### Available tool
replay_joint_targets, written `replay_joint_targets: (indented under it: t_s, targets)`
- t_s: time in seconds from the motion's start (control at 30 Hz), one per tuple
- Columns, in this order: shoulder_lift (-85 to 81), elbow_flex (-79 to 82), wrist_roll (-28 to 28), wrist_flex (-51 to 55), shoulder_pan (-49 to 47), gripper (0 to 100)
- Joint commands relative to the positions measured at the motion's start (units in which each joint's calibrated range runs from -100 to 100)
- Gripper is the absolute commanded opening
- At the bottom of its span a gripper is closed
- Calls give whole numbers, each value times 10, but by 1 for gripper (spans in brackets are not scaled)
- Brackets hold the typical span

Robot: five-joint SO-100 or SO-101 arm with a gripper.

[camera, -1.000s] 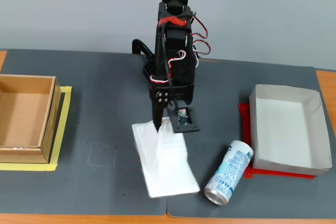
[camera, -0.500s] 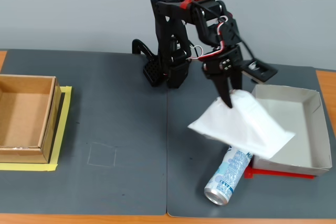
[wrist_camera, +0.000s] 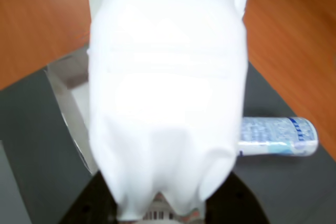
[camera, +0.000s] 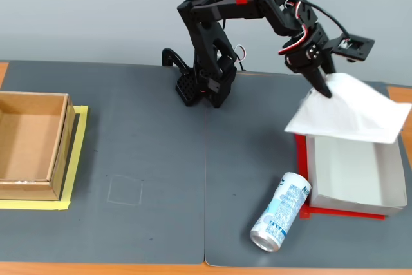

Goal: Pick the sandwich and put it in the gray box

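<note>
In the fixed view the sandwich (camera: pixel 351 115), a flat white plastic package, hangs tilted in the air over the far end of the gray box (camera: pixel 353 199). My gripper (camera: pixel 324 84) is shut on the package's far-left edge. The gray box is a shallow pale tray on a red sheet at the right of the mat. In the wrist view the sandwich (wrist_camera: pixel 165 87) fills most of the picture and the dark fingers show at the bottom, on both sides of it. A slice of the gray box (wrist_camera: pixel 71 103) shows behind its left side.
A white-and-blue drink can (camera: pixel 280 211) lies on its side just left of the gray box, also seen as the can (wrist_camera: pixel 278 136) in the wrist view. A brown cardboard box (camera: pixel 31 145) sits on yellow tape at the far left. The arm's base (camera: pixel 199 85) stands at the back centre.
The arm has lifted the sandwich off the mat's middle and swung it right and upward; it now hangs over the gray box instead of beside the can.
</note>
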Motion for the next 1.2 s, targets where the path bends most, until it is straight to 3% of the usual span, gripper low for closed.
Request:
replay_joint_targets:
  t_s: [0.0, 0.47, 0.83, 1.03, 1.17]
  targets:
    - [13, -29, -38, -62, -21, 2]
    - [116, -28, -166, -192, -44, 2]
    - [133, -19, -209, -193, -36, 2]
    - [132, -19, -208, -192, -37, 13]
    - [127, -18, -205, -192, -37, 13]
